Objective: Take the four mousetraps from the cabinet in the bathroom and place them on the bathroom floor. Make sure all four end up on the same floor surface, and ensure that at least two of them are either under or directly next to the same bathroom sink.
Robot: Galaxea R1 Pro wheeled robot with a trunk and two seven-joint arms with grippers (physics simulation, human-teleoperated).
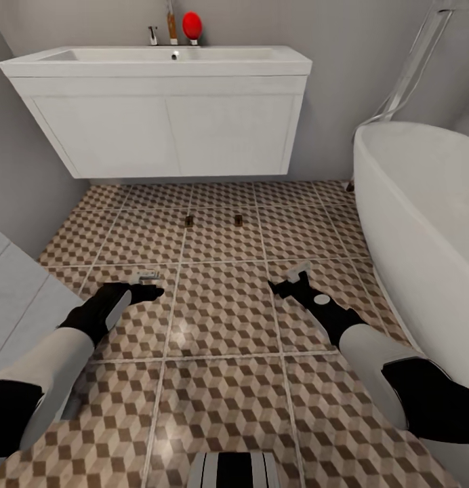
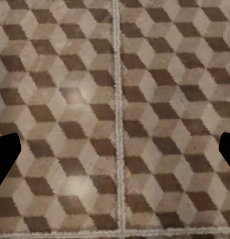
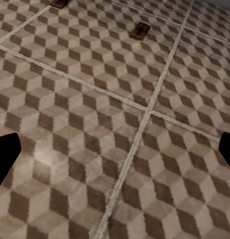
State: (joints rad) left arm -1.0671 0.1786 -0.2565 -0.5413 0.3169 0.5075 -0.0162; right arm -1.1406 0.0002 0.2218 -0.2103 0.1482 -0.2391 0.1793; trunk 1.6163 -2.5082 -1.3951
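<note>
Two mousetraps lie on the bathroom floor [image 1: 221, 318] just in front of the sink's [image 1: 160, 61] white vanity, one [image 1: 189, 220] to the left and one [image 1: 238, 219] to the right. In the right wrist view they are the near mousetrap [image 3: 141, 31] and a second mousetrap [image 3: 59, 3] at the frame's edge. My left gripper [image 1: 150, 285] hovers low over the tiles, open and empty, with its dark fingertips [image 2: 5, 157] far apart. My right gripper [image 1: 289, 278] is also open and empty, pointing toward the traps. The cabinet is in view.
A white bathtub [image 1: 424, 203] fills the right side, with its rim close to my right arm. A pale surface [image 1: 17, 298] juts in at the lower left beside the grey wall. A red object [image 1: 192, 25] and the faucet [image 1: 153, 34] stand on the sink.
</note>
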